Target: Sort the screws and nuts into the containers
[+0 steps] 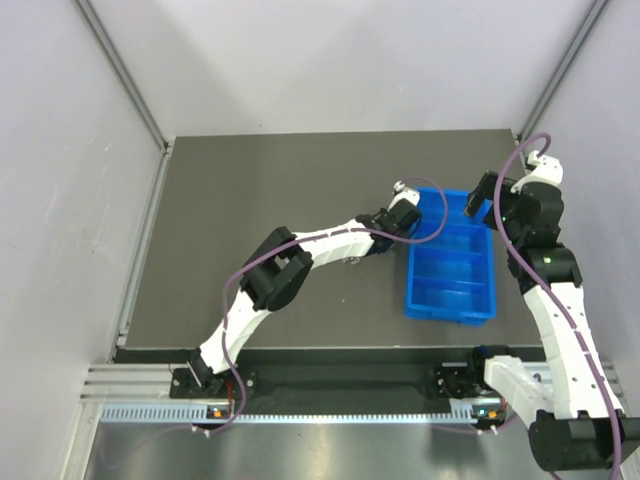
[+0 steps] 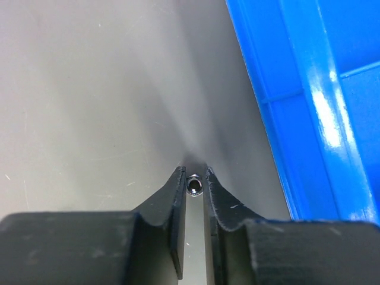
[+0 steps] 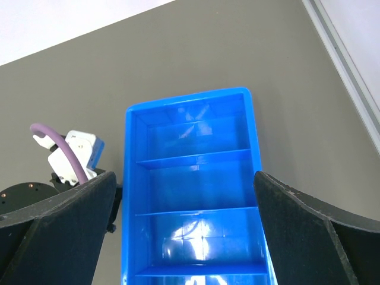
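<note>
In the left wrist view a tiny silvery nut [image 2: 194,185] sits on the grey mat, pinched between the tips of my left gripper [image 2: 194,178], which is shut on it. That gripper [image 1: 398,222] stands just left of the blue containers tray [image 1: 409,285], whose wall [image 2: 309,119] rises close on the right. My right gripper [image 1: 478,200] hovers open over the tray's far end. Its wide-apart fingers [image 3: 71,219] frame the compartments [image 3: 128,178], which look bare. A small silvery glint [image 1: 351,262] lies under the left forearm; whether it is screws or nuts I cannot tell.
The dark grey mat [image 1: 250,190] spreads left of and beyond the tray. White walls with metal rails [image 1: 140,110] enclose the table on three sides. The left arm's purple cable [image 1: 240,275] loops above the mat.
</note>
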Controlling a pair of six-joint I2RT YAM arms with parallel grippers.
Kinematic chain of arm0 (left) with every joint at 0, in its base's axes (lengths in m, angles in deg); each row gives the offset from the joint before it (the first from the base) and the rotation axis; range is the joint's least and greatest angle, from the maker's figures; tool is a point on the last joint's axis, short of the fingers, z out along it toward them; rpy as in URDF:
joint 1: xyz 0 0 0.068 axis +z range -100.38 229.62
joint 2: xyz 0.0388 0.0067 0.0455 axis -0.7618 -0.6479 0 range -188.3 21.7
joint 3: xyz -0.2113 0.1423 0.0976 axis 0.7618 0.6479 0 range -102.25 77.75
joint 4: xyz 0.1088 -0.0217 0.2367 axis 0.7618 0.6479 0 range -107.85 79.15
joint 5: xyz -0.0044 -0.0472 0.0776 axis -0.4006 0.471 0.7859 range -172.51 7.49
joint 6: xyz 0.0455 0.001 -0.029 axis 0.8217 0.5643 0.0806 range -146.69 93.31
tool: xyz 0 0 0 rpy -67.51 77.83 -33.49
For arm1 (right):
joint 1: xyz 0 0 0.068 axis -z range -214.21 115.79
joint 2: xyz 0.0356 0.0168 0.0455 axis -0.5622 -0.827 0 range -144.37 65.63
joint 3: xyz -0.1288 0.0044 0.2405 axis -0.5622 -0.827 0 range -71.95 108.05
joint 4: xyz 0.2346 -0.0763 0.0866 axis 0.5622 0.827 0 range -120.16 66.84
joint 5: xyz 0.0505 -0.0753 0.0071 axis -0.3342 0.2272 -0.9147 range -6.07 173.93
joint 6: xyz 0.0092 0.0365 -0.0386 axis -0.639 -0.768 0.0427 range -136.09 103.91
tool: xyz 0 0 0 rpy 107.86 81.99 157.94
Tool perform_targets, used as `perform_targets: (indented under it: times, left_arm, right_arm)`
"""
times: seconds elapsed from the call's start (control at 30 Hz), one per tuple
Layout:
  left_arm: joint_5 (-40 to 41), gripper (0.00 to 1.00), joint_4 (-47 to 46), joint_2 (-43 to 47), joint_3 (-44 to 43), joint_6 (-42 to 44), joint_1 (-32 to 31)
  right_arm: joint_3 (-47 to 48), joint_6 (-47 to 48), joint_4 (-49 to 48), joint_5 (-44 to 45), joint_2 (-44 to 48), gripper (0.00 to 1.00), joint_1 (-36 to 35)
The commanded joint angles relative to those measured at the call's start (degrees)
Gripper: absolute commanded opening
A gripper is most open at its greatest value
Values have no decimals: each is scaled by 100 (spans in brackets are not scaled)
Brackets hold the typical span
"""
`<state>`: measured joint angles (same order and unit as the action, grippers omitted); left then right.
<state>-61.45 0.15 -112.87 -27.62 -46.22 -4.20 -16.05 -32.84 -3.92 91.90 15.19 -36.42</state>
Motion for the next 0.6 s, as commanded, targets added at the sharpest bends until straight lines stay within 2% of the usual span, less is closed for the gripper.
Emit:
perform_targets:
  times: [0.0,0.07,0.2,0.3,0.37,0.47,0.57]
  left_arm:
    - [126,14,335,-184,-63,-51,-23]
    - [170,14,353,-123,-37,-86,-32]
    - [337,5,301,-35,147,-174,-41]
    - [381,4,327,35,148,-227,-41]
    - [355,11,327,131,174,-236,-40]
    - [338,29,336,202,209,-200,-41]
    - [373,31,423,185,209,-271,-41]
  right_arm:
    - [149,-39,-84,109,16,100,-59]
    - [149,-47,-75,109,25,100,-59]
    - [114,-74,-75,91,7,100,-59]
    - [123,-109,-66,74,-19,100,-59]
    - [123,-118,-58,82,-37,100,-51]
    - [114,-135,-66,56,-45,100,-59]
    - [105,-153,-66,38,-54,99,-51]
